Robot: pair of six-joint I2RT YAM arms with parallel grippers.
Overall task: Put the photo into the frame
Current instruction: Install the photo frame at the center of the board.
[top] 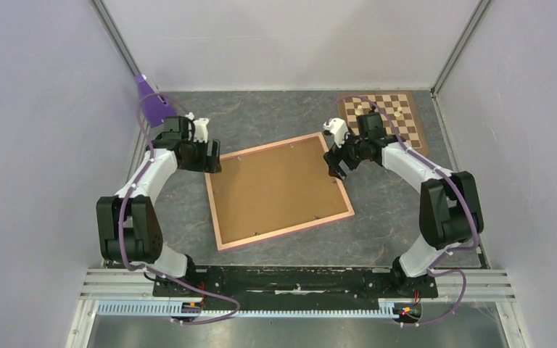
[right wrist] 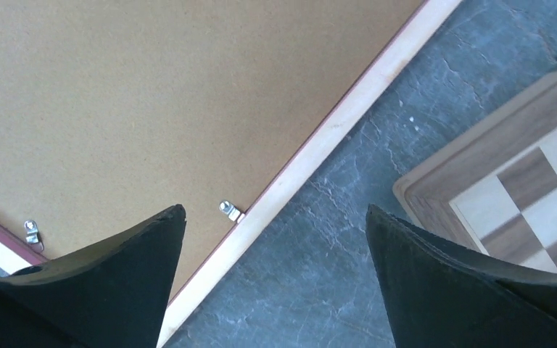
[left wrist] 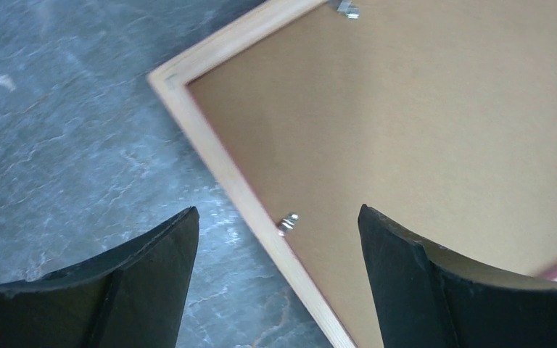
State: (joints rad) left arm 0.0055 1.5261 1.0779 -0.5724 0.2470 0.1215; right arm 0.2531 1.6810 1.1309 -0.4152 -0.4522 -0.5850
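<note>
Open tabletop [left wrist: 80,145] beneath and outward of both jaws, frame [left wrist: 221,163] edge running between each pair, chessboard [right wrist: 522,181] close beside the right pair.

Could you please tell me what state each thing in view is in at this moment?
Frame: lying flat on the table, back side up.
Backing board: seated inside the frame, covering the opening.
Photo: not visible.
Left pincer: open, holding nothing, over the frame's left edge.
Right pincer: open, holding nothing, over the frame's right edge.
Chessboard: flat on the table, apart from the frame.
</note>
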